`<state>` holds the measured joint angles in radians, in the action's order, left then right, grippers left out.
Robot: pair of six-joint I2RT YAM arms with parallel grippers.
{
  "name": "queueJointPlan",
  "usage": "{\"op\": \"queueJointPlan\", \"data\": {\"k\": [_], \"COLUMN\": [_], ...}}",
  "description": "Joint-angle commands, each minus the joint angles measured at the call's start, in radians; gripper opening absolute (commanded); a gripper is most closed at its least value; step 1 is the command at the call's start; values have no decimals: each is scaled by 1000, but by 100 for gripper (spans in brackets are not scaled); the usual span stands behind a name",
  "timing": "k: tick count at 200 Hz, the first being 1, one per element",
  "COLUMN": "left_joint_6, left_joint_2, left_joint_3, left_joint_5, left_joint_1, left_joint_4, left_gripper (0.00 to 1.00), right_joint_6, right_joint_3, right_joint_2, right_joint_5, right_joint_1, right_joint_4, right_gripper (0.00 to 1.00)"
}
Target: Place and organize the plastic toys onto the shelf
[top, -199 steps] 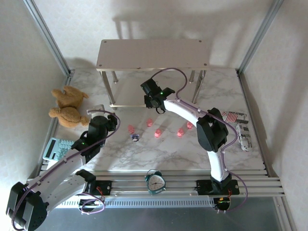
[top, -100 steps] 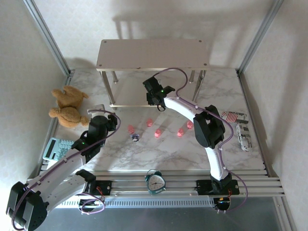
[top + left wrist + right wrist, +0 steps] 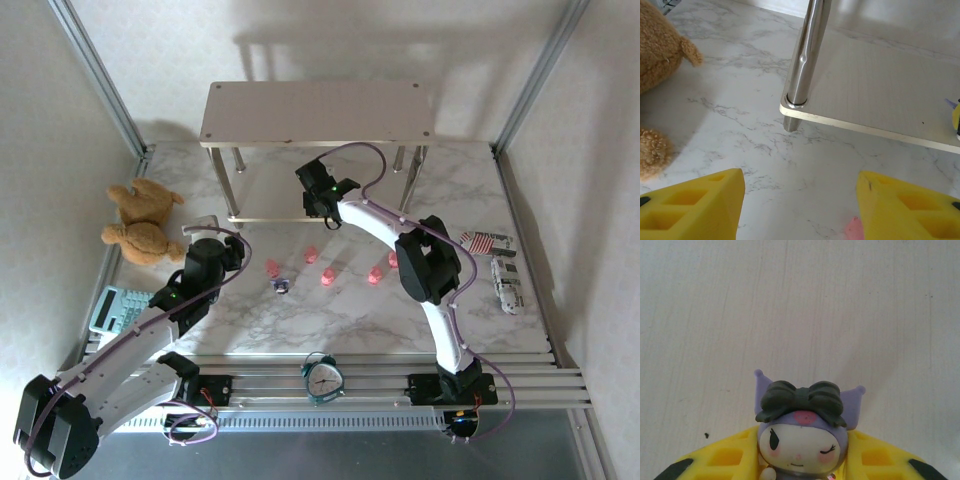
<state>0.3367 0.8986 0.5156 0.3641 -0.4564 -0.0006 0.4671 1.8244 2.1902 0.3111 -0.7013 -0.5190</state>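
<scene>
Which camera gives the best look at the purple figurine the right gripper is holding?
The right wrist view: the purple figurine faces the lens, bow and wink plain, clamped in the right gripper. In the top external view the gripper's body hides it. The left wrist view catches at most a purple sliver at its right edge.

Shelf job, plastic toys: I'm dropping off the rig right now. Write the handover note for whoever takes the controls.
Right gripper: fingers shut on a purple-and-white toy, over the lower board of the shelf.
Left gripper: open, holding nothing, well above the table near the shelf's front left leg.
On the table before the shelf: five pink toys and a second purple-and-white toy.
Done: no toy seen standing on the shelf yet.
Left: set this one down, then shelve the other six.
</scene>
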Motion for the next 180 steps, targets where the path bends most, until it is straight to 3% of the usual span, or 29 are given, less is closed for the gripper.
{"op": "queueJointPlan", "data": {"k": [1,180], "left_joint_6": [-16,-18], "left_joint_2": [3,5], "left_joint_3": [22,17], "left_joint_5": [29,30], "left_joint_1": [2,5], "left_joint_4": [5,2], "left_gripper": [61,62], "right_joint_6": [12,39], "right_joint_3": [31,65], "right_joint_2": [33,76], "right_joint_5": [-23,-47], "right_joint_1": [19,31], "right_joint_4": [-16,-23], "right_gripper": [29,43]}}
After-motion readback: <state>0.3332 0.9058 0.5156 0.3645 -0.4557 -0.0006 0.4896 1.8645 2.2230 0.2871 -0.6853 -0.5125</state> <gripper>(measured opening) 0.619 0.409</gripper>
